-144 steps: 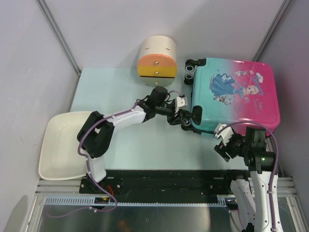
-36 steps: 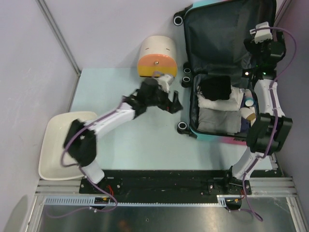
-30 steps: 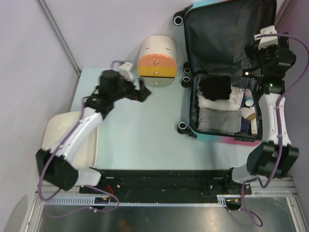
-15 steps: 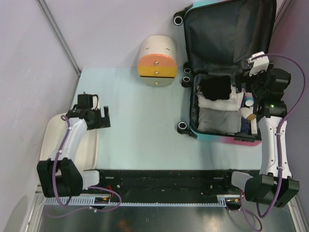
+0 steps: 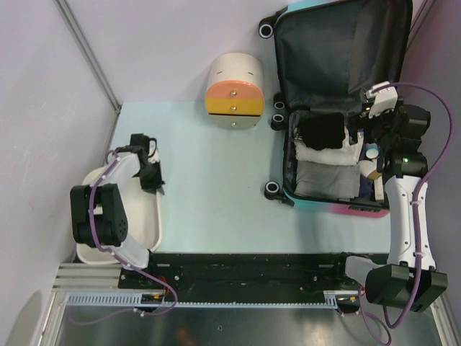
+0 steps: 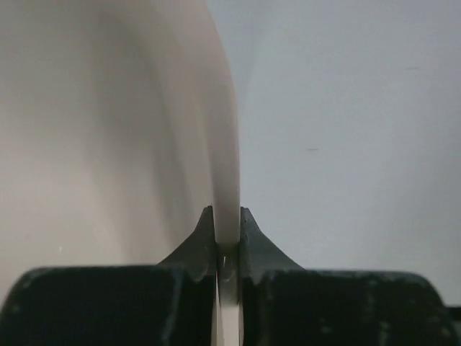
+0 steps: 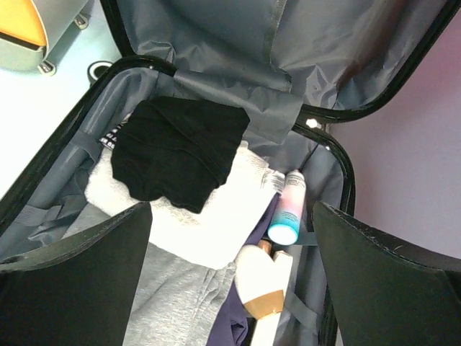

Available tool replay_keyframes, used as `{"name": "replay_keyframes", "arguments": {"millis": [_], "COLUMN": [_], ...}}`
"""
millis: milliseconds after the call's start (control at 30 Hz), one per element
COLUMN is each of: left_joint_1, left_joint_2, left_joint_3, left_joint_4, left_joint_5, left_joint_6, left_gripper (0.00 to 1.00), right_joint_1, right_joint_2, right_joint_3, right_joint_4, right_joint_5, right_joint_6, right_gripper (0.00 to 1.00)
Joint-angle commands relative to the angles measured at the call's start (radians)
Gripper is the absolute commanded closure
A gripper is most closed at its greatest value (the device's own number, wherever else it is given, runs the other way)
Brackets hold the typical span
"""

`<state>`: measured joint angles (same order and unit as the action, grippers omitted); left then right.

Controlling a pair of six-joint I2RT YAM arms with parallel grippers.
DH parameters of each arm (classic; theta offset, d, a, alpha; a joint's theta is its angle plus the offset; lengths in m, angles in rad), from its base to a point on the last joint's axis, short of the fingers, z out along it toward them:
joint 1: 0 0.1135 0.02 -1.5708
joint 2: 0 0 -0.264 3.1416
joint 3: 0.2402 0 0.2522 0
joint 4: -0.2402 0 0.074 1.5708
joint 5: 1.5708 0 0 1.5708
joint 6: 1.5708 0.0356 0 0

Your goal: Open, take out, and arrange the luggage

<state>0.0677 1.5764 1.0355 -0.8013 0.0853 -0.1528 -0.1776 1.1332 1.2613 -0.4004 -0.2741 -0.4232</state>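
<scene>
The luggage (image 5: 320,202) lies open at the back right, its lid (image 5: 331,50) standing up and showing dark grey lining. Inside are a black garment (image 5: 322,131), a white towel (image 5: 324,155), grey clothing (image 5: 324,180) and bottles. My right gripper (image 5: 367,126) hangs open over the right side of the contents. In the right wrist view, the right gripper (image 7: 230,207) spans the black garment (image 7: 180,148), the towel (image 7: 209,231), a pink-teal bottle (image 7: 288,209) and a cream bottle (image 7: 263,288). My left gripper (image 5: 150,175) is shut on the cream tray's rim (image 6: 227,180).
The cream tray (image 5: 144,220) sits at the near left table edge. A cream cylindrical box with orange-yellow drawers (image 5: 235,90) stands at the back, left of the luggage, and shows in the right wrist view (image 7: 21,29). Purple walls enclose the table.
The luggage went from closed and flat to open. My left arm swung from the luggage to the tray and shut on its rim. My right gripper moved from the lid to above the contents.
</scene>
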Motion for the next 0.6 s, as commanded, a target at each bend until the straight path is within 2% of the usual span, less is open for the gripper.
{"name": "replay_keyframes", "arguments": {"millis": [0, 133, 167, 267, 367, 567], "left_joint_1": [-0.117, -0.192, -0.239, -0.342, -0.417, -0.531], "left_joint_2": [0.113, 0.230, 0.252, 0.330, 0.416, 0.588], "left_joint_3": [0.170, 0.306, 0.333, 0.440, 0.521, 0.742], "left_joint_4": [0.024, 0.027, 0.033, 0.036, 0.044, 0.060], "left_joint_5": [0.264, 0.350, 0.363, 0.341, 0.356, 0.361], "left_joint_6": [-0.135, -0.272, -0.289, -0.339, -0.466, -0.528], "left_gripper": [1.00, 1.00, 1.00, 1.00, 1.00, 0.97], "right_joint_1": [0.012, 0.015, 0.015, 0.013, 0.013, 0.015], "right_joint_2": [0.011, 0.036, 0.040, 0.066, 0.080, 0.100], "right_joint_3": [0.006, 0.006, 0.006, 0.006, 0.006, 0.006], "right_joint_4": [-0.015, -0.028, -0.034, -0.058, -0.078, -0.132], "right_joint_5": [0.021, 0.065, 0.073, 0.078, 0.078, 0.075], "right_joint_6": [-0.026, -0.063, -0.065, -0.054, -0.043, -0.031], "right_gripper": [0.02, 0.01, 0.01, 0.01, 0.01, 0.01]}}
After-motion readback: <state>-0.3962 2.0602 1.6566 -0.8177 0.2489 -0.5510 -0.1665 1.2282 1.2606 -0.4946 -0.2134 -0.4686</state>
